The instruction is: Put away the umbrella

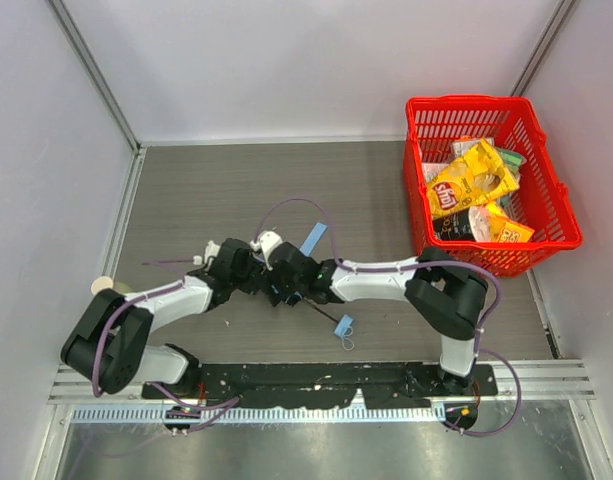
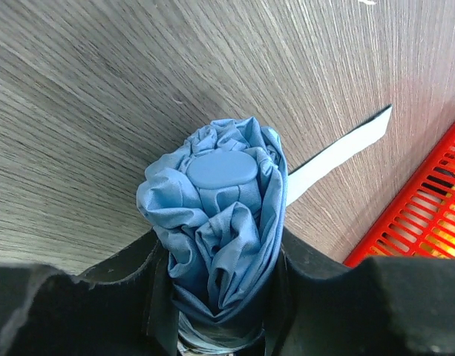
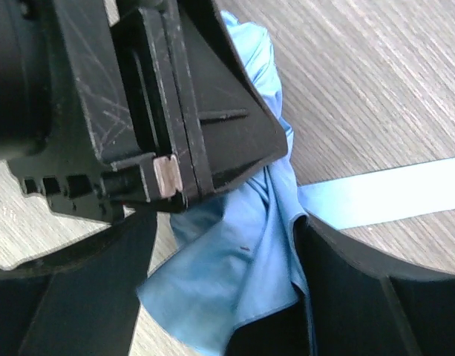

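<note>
Wood-grain tabletop (image 2: 101, 111); umbrella (image 2: 220, 222) clamped between left fingers (image 2: 149, 297).

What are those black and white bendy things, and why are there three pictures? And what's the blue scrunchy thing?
The bendy things are two robot arms, each ending in a two-finger pincher called a gripper. One picture comes from a camera high above the table. The other two come from small cameras on the arms' wrists, so they look very close up.

The blue scrunchy thing is a folded umbrella. The left gripper squeezes it from both sides, holding it. The right gripper is right beside it, with blue cloth between its fingers, but those look spread, not pinching. A pale blue strap trails from the umbrella across the table. At the side sits a red basket full of snack bags.
</note>
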`<state>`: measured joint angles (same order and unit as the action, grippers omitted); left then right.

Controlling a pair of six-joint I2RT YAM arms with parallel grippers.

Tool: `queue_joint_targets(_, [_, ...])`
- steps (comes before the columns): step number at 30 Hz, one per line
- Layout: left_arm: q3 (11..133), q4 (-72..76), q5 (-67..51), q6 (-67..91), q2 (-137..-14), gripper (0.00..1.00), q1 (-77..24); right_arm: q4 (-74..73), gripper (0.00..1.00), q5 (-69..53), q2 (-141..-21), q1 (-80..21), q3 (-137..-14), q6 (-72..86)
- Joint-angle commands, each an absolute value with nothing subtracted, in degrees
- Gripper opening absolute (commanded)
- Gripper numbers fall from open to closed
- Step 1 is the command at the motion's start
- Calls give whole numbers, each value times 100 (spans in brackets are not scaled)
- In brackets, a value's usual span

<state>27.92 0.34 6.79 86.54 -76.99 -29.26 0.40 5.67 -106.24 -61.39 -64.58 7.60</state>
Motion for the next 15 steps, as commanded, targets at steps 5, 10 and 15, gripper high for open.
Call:
queue_joint_targets(5, [2716,-782,642,9237,-7761,0,-2927,562,76,3286,-11205,-7031,-5977,334])
queue_joint_targets(10, [2716,-1011,800,9290,-7559,0,-2918,773,72,3330,-11338,-7049,-5696,307])
queue_joint_targets(15, [2743,-1064,721,9325,-7550,0,-2927,861,50,3770,-11530,-6979,-5809,211])
